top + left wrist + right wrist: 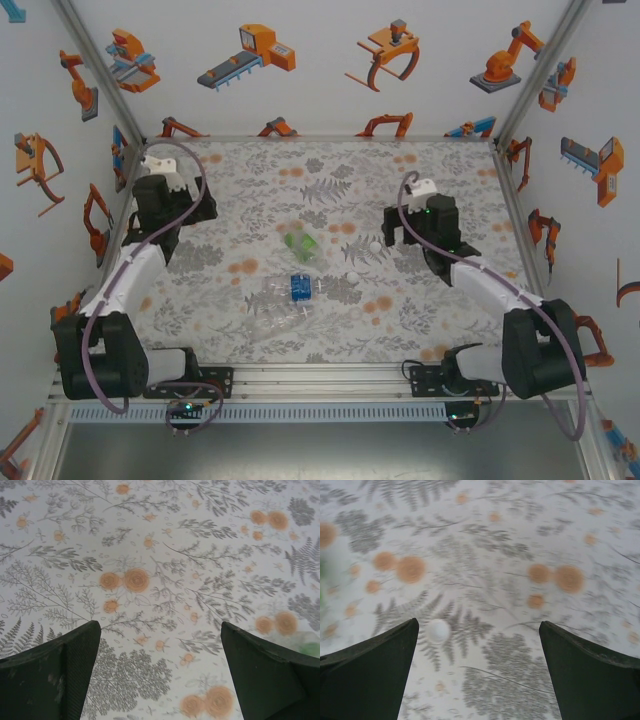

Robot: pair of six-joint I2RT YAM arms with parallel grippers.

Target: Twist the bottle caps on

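Three small plastic bottles sit in a loose line down the middle of the floral-clothed table (455, 165). A translucent green bottle (300, 245) is at the centre and a clear bottle with a blue label (300, 288) lies just nearer the near edge. A plain clear bottle (265, 322) lies closest to that edge, on its side at a slant. The print on the blue label is too small to read from above. Two white bottle caps can be counted. The first cap (375, 244) is just right of the green bottle, and the second cap (351, 277) is right of the labelled bottle. Both lie loose on the cloth, touching no bottle. The right gripper (479, 625) hangs over the right half of the table, its fingers (370, 675) spread wide and nothing between them. Its wrist view shows a white cap (438, 631) on the cloth just beside the tip of the finger on the picture's left. The left gripper (160, 625) hovers by the left edge, towards the far left corner, equally spread over bare cloth. Orange robot-arm drawings (505, 62), without legible writing, dot the white walls (320, 100)
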